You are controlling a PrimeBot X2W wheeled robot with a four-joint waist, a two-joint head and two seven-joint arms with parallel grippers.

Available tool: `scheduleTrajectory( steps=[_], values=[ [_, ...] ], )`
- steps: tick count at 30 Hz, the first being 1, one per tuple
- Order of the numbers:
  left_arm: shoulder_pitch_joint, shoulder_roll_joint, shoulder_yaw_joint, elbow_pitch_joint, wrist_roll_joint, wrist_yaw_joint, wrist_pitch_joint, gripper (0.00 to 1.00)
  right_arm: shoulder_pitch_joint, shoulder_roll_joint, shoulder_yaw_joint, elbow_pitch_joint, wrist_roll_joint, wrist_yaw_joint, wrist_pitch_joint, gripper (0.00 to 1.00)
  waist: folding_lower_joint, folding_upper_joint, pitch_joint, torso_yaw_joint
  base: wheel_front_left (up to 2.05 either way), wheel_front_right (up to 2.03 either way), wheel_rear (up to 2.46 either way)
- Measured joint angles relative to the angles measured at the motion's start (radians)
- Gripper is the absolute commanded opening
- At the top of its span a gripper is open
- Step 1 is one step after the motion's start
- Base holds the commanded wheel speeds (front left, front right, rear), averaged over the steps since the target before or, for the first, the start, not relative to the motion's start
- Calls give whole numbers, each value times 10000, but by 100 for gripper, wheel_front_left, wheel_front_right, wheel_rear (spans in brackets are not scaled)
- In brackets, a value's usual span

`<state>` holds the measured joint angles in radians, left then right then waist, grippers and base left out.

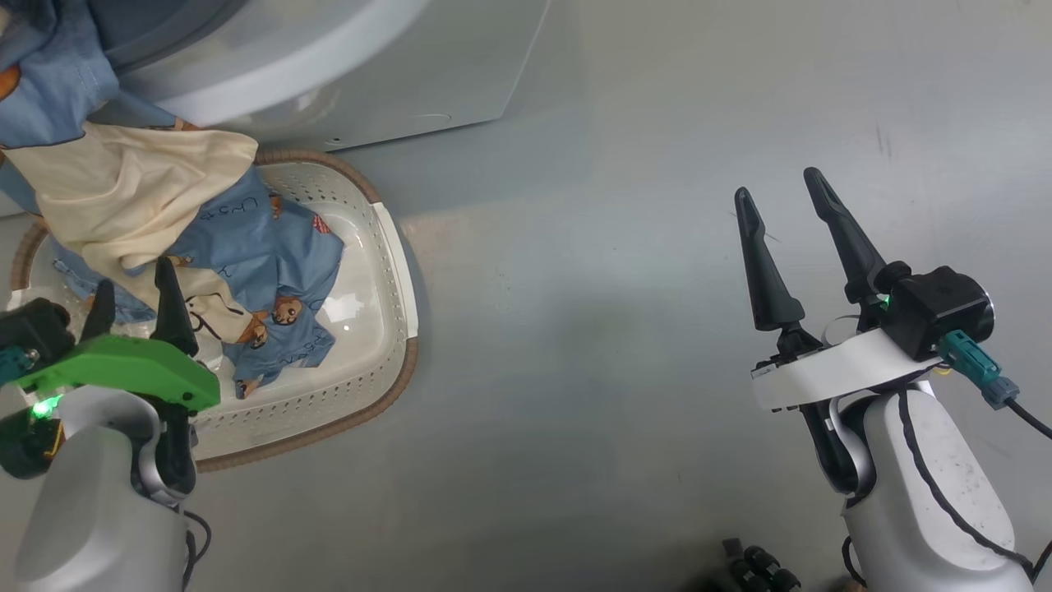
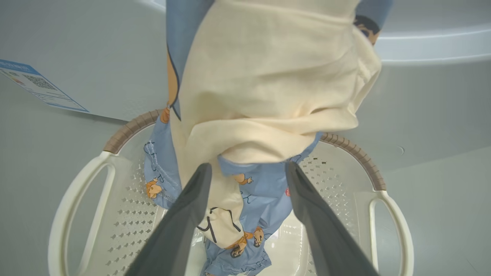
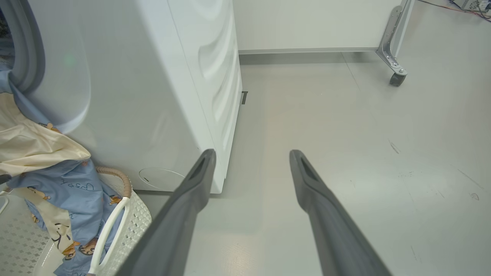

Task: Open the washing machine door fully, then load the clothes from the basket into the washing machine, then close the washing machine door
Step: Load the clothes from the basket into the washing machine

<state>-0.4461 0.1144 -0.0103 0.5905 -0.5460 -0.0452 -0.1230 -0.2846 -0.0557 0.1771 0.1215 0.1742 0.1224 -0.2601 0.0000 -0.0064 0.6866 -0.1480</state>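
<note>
The clothes (image 1: 246,247), light blue with cartoon figures plus a cream piece (image 1: 131,189), hang from the washing machine's (image 1: 460,66) opening down into the basket (image 1: 329,427). My left gripper (image 1: 136,304) hovers open over the basket's near side. In the left wrist view its open gripper (image 2: 247,168) points at the hanging clothes (image 2: 268,76), and a strip of fabric runs down between the fingers, unclamped, above the basket (image 2: 126,214). My right gripper (image 1: 778,185) is open and empty over bare floor to the right. The washing machine door is out of view.
The right wrist view has my open right gripper (image 3: 252,153) facing the machine's corner (image 3: 153,96), the grey gasket (image 3: 23,50) and the basket (image 3: 134,218). A wheeled frame leg (image 3: 395,78) stands far back. A blue label (image 2: 34,86) marks the machine's front.
</note>
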Motion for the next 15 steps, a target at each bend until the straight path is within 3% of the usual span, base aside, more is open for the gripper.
scheduleTrajectory(
  steps=[10, 15],
  values=[
    [-1204, 123, 33, 907, 29, -84, -17, 100, -148, -2, -23, -240, -98, 0, 0, 100, 0, 0, 430, -101, 0, 0, 0],
    [-1966, 316, 291, 1246, 84, 121, -253, 100, -191, 0, 50, -401, -182, 0, -2, 100, 0, 0, 681, -103, 0, 0, 0]
  ],
)
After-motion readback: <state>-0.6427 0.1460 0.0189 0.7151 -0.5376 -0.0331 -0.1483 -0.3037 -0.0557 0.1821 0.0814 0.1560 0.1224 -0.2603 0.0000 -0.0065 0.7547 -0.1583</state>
